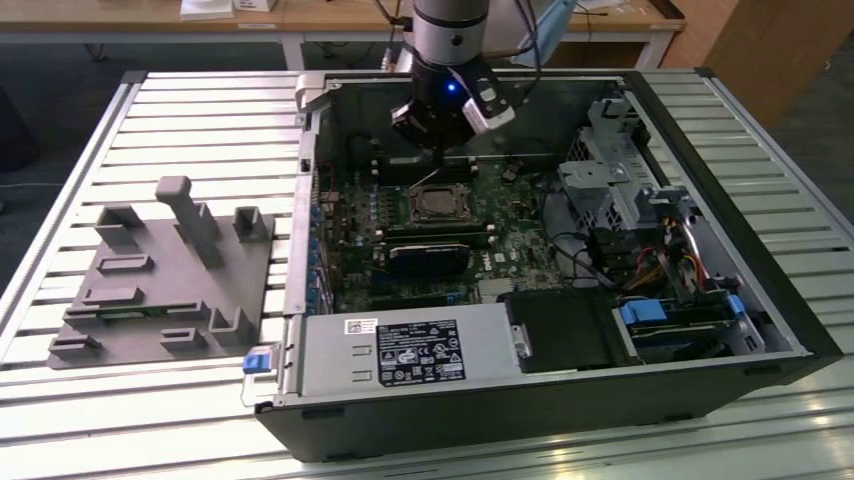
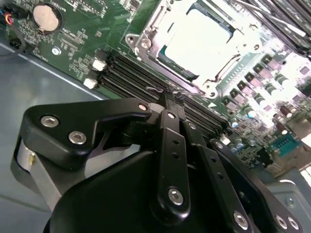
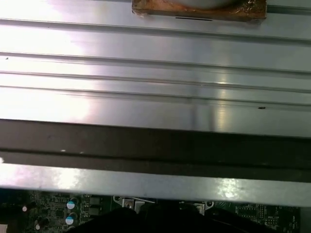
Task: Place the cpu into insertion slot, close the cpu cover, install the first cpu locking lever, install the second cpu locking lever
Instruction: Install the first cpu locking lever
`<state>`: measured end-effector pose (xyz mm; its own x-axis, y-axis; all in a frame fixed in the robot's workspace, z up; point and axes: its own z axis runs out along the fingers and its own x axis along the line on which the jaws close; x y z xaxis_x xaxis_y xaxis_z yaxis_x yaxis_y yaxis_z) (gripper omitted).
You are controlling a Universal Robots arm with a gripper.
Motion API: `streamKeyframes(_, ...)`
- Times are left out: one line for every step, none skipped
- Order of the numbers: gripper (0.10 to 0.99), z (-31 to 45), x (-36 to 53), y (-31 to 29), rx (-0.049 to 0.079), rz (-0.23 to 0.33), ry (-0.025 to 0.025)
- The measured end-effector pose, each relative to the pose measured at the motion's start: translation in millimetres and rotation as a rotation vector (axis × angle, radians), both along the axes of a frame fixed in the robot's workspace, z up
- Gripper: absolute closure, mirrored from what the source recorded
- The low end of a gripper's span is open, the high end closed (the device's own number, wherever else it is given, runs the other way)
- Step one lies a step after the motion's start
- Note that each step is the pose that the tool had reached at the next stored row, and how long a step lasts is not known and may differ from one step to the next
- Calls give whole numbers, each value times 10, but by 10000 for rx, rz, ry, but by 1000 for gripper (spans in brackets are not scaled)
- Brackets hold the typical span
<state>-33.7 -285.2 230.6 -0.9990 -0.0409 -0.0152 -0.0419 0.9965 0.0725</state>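
Pale silver-grey and glaring, the cpu point(image 2: 194, 43) lies flat inside the shiny cpu cover point(image 2: 156, 22) window. The gripper point(image 2: 169, 97) has its fingers pinched together on a thin wire locking lever point(image 2: 156, 89).

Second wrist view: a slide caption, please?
Black gripper shut on thin wire lever beside pale silver-grey square cpu framed by silver cover.

A surface point(image 1: 80, 170) of ribbed aluminium slats carries two things. An open black computer case point(image 1: 534, 425) lies on its side across the middle and the exterior view's right. A grey moulded fixture block point(image 1: 147, 290), with upright pegs and pockets, rests just beside the case on the exterior view's left.
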Motion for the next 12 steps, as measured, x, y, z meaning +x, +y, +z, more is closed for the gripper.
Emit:
streamKeyframes(980,-10,11,0,0,0,1)
streamKeyframes(980,-21,23,0,0,0,2)
streamKeyframes(980,-34,35,0,1,0,4)
streamKeyframes(980,-47,49,0,2,0,6)
streamKeyframes(980,-60,61,0,1,-1,9)
streamKeyframes(980,-74,75,0,0,0,12)
streamKeyframes(980,-87,90,0,0,0,15)
streamKeyframes(980,-100,105,0,1,0,18)
streamKeyframes(980,-113,118,0,0,-1,21)
streamKeyframes(980,-129,130,0,-1,0,25)
streamKeyframes(980,-144,136,0,-1,-1,27)
streamKeyframes(980,-159,144,0,-1,-1,28)
